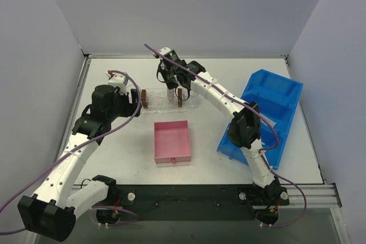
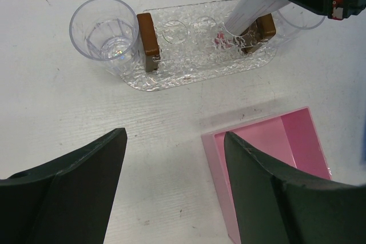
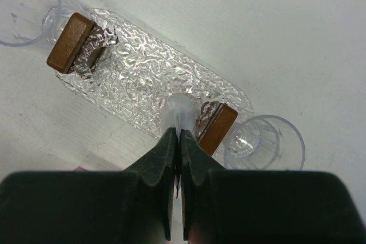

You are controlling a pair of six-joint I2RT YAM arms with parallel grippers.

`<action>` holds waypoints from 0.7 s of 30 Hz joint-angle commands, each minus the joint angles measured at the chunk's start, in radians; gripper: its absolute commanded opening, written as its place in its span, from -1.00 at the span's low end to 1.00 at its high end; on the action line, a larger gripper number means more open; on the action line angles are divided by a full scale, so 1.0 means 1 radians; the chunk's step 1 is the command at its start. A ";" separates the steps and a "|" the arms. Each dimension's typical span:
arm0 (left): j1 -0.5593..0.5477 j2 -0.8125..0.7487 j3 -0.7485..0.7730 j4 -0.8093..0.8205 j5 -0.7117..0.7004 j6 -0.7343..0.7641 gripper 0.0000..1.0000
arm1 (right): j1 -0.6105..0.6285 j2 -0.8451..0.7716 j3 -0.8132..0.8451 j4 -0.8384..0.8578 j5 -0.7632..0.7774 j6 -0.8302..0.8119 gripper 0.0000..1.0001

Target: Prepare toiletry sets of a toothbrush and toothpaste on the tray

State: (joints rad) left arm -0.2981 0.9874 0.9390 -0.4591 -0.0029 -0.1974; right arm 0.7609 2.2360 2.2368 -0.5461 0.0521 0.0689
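The clear bumpy tray lies at the back centre of the table, with a brown block near each end. My right gripper is shut on the flat end of a whitish-grey toothpaste tube. The tube stands cap-down on the tray next to the right brown block. My left gripper hangs open and holds nothing, above bare table left of the pink box. No toothbrush is in view.
A clear cup stands at the tray's left end and another at its right end. The square pink box sits in front of the tray. A big blue bin lies to the right.
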 commanded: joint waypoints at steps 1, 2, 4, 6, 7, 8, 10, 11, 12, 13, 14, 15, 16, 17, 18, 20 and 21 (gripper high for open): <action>0.002 -0.010 0.000 0.051 0.003 0.013 0.59 | 0.003 0.014 0.000 0.037 -0.008 -0.009 -1.00; 0.004 -0.012 0.000 0.053 0.003 0.013 0.59 | 0.005 0.016 0.000 0.035 -0.009 -0.011 -1.00; 0.004 -0.012 0.000 0.053 0.003 0.013 0.59 | 0.003 0.019 -0.003 0.037 -0.006 -0.011 -1.00; 0.004 -0.012 0.000 0.051 0.003 0.013 0.58 | 0.003 0.020 -0.005 0.040 -0.006 -0.012 -1.00; 0.004 -0.012 -0.002 0.051 0.003 0.013 0.59 | 0.002 0.022 -0.006 0.041 -0.006 -0.014 -1.00; 0.004 -0.013 -0.002 0.050 0.003 0.013 0.59 | 0.002 0.022 -0.006 0.040 -0.006 -0.014 -1.00; 0.004 -0.013 0.000 0.051 0.003 0.016 0.59 | 0.002 0.022 -0.009 0.040 -0.006 -0.015 -1.00; 0.002 -0.012 0.000 0.051 0.003 0.015 0.59 | 0.002 0.025 -0.012 0.041 -0.008 -0.015 -1.00; 0.004 -0.013 0.000 0.051 0.003 0.015 0.58 | 0.000 0.027 -0.013 0.041 -0.008 -0.015 -0.99; 0.004 -0.012 0.000 0.048 0.001 0.016 0.59 | 0.000 0.024 -0.014 0.040 -0.008 -0.015 -0.96; 0.004 -0.012 0.000 0.048 0.001 0.016 0.59 | -0.002 0.025 -0.016 0.040 -0.008 -0.015 -0.92; 0.004 -0.010 -0.002 0.048 0.003 0.016 0.59 | 0.000 0.024 -0.016 0.040 -0.008 -0.015 -0.88; 0.004 -0.010 -0.002 0.050 0.003 0.016 0.59 | 0.000 0.024 -0.016 0.040 -0.008 -0.018 -0.78; 0.004 -0.010 0.000 0.050 0.001 0.015 0.58 | 0.000 0.022 -0.016 0.041 -0.008 -0.017 -0.72; 0.004 -0.010 0.000 0.050 0.003 0.016 0.59 | 0.000 0.022 -0.016 0.040 -0.008 -0.015 -0.67; 0.004 -0.009 0.000 0.050 0.001 0.016 0.59 | 0.002 0.017 -0.009 0.040 -0.006 -0.015 -0.53; 0.004 -0.009 -0.002 0.050 0.003 0.016 0.59 | -0.002 0.017 -0.005 0.041 -0.006 -0.014 -0.47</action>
State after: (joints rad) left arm -0.2981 0.9874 0.9344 -0.4587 -0.0029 -0.1970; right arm 0.7609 2.2578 2.2253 -0.5232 0.0460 0.0547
